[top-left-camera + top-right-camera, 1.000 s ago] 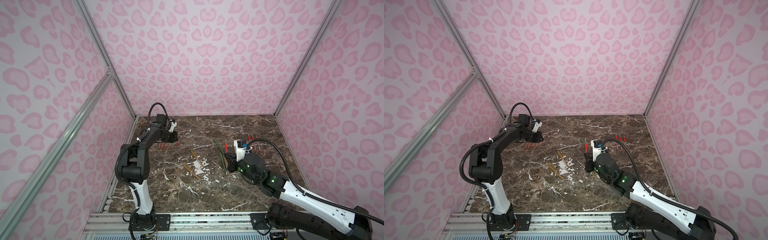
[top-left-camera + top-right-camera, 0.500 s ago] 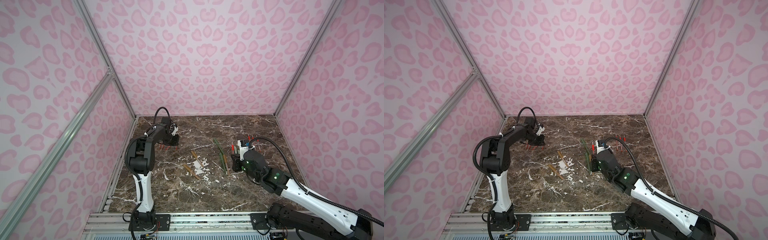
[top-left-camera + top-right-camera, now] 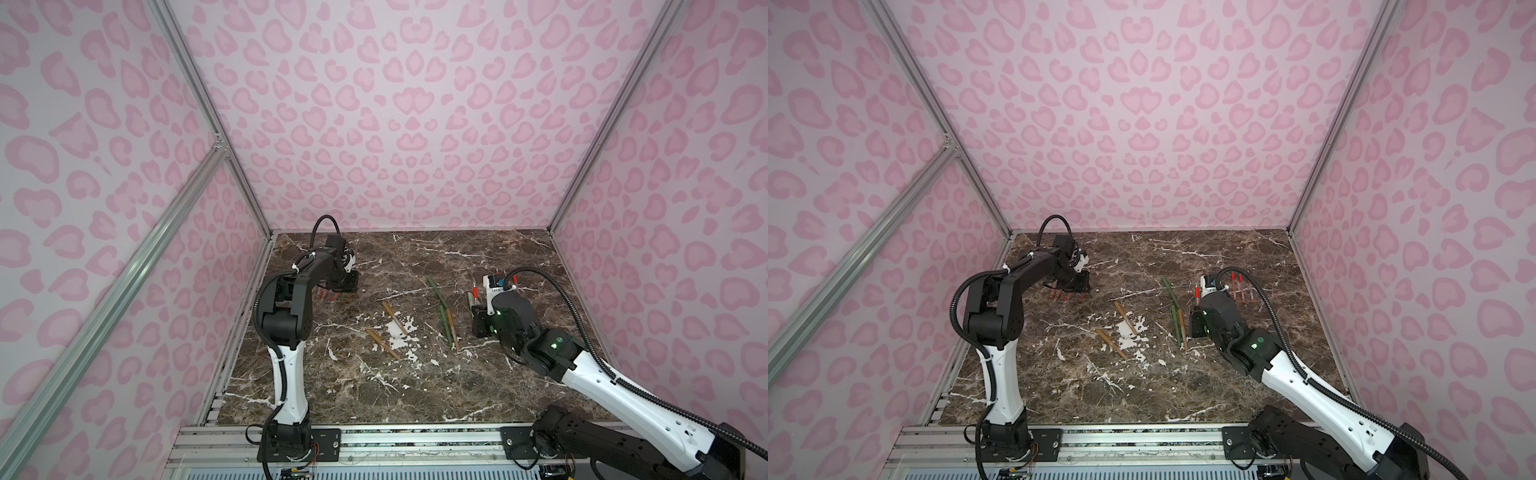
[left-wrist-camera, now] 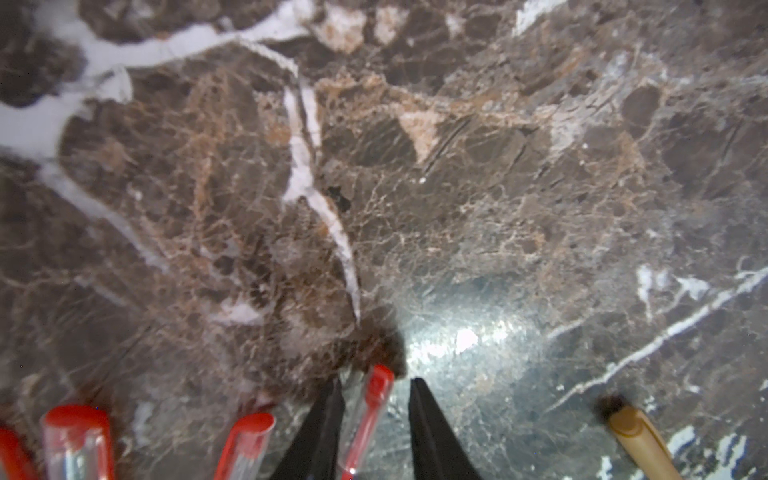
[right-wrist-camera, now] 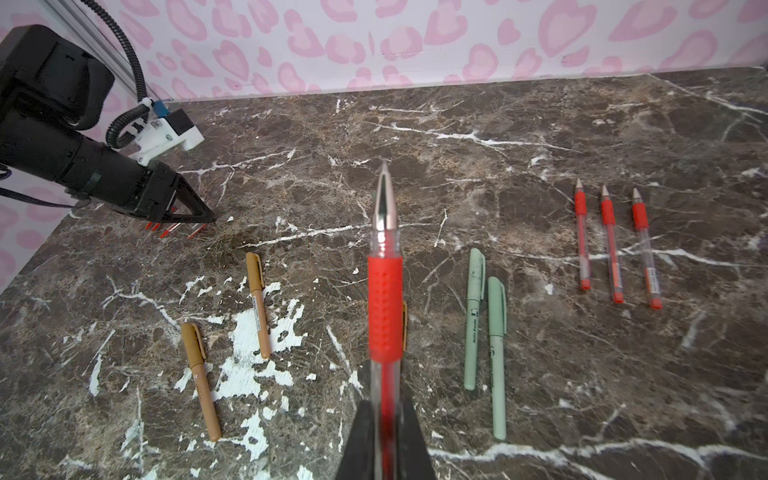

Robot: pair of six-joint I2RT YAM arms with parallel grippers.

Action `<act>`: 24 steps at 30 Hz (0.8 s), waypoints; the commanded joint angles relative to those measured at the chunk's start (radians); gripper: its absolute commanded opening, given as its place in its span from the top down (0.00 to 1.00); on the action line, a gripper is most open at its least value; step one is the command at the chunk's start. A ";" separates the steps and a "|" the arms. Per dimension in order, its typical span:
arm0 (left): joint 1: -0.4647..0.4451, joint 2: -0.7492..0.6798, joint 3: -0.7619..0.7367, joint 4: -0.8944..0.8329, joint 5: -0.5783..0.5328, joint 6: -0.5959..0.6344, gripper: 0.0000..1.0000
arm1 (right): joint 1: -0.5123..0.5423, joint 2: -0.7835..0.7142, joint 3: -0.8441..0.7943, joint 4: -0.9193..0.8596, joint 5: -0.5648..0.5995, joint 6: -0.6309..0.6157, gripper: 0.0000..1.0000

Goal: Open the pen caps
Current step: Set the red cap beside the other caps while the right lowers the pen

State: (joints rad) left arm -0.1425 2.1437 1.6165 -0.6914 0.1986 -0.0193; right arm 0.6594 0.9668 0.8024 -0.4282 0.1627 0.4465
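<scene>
Now the job is to let go of a pulled cap cleanly. The left gripper [image 4: 375, 386] should part wider and lift straight up, so the red cap [image 4: 376, 399] neither clings to a finger nor rolls into the other caps [image 4: 77, 436] beside it. Its jaws stand a little apart, with the cap between them near the far left corner of the worktop [image 3: 415, 395], touching one finger and clear of the other. The right gripper [image 5: 386, 409] is clamped on an uncapped red pen [image 5: 385, 307], tip bare, right of the worktop's middle.
</scene>
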 commanded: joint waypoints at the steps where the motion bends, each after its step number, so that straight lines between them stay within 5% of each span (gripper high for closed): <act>1: -0.004 -0.057 0.009 -0.020 -0.018 -0.011 0.59 | -0.043 0.008 0.023 -0.040 -0.027 -0.024 1.00; 8: -0.011 -0.255 -0.075 0.017 0.025 -0.036 0.43 | -0.161 0.092 0.079 -0.083 -0.074 -0.111 1.00; 24: -0.008 -0.882 -0.557 0.288 0.086 0.073 0.11 | -0.423 0.521 0.311 -0.145 -0.141 -0.264 1.00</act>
State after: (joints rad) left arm -0.1555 1.3201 1.1007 -0.4931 0.2672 0.0113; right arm 0.2684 1.4269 1.0801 -0.5423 0.0349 0.2180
